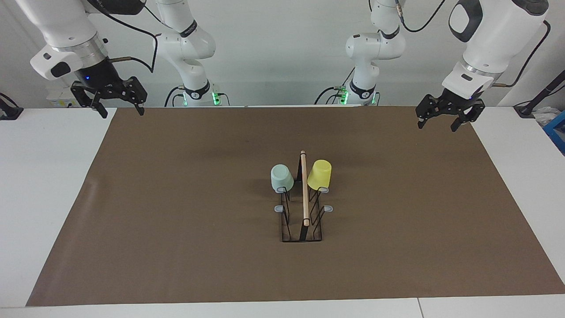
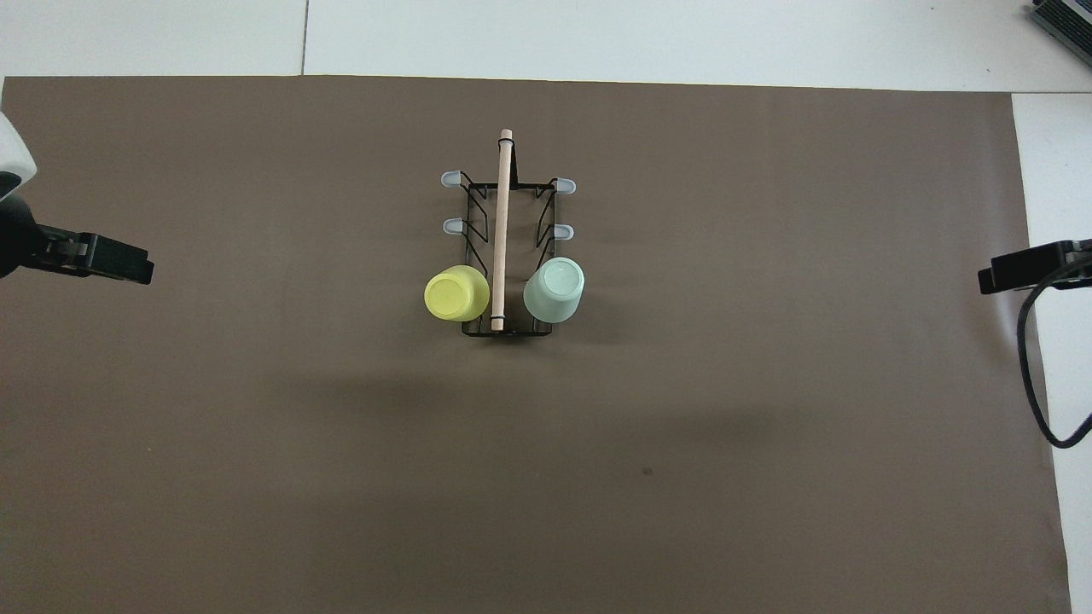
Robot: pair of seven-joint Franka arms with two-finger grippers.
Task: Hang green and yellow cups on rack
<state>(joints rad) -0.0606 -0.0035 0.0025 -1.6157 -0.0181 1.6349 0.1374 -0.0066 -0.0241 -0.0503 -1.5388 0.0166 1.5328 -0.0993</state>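
Facing view. Upper left of the frame: right gripper [image 1: 118, 108] raised over the corner of the brown mat [image 1: 176, 221], fingers spread wide, holding nothing. Upper right of the frame: left gripper [image 1: 445, 120] raised over the mat's other corner nearest the robots, likewise spread and empty. Both arms cut off by the top edge, waiting well apart from the rack [image 1: 302, 221]. Centre of the frame: rack standing on the mat, wooden rod handle [image 1: 304, 190] running along its top. Green cup [image 1: 281, 177] hung mouth-down on a prong just left of the rod; yellow cup [image 1: 319, 173] hung mouth-down just right of it, both at the rack's end nearer the robots. Prongs under the cups hidden by the cups themselves. Thin black wires of the base hard to follow against the mat.

Overhead view. Centre of the frame, slightly above the middle: rack [image 2: 508, 256] with the yellow cup [image 2: 456, 293] left of the rod and the green cup [image 2: 554, 290] right of it, only their closed bottoms showing. Four grey prong tips bare in the upper part of the rack. Left edge of the frame: left gripper [image 2: 102, 260], mostly cut off. Right edge: right gripper [image 2: 1024, 269], only a black tip and a looping cable [image 2: 1028, 367] visible.
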